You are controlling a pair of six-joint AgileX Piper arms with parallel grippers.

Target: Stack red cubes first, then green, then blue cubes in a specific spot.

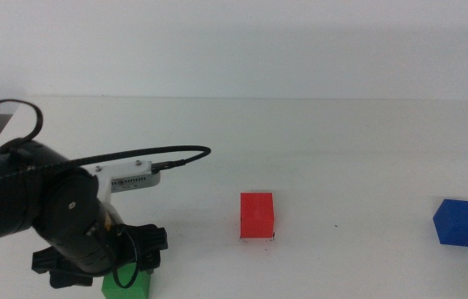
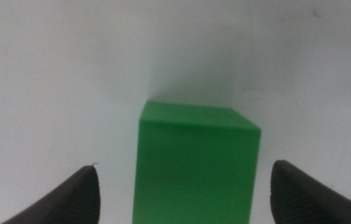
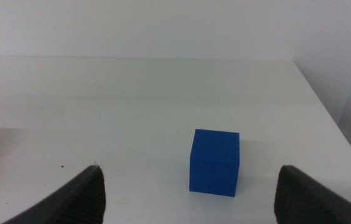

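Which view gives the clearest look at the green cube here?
The left wrist view: the green cube fills the frame between the open left gripper jaws, untouched. The middle view shows only a corner of it at the bottom edge, under the left arm. The right wrist view does not show it.

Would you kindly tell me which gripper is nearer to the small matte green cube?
Left. The left gripper is open with the small matte green cube between its jaws. The right gripper waits open by the blue cube.
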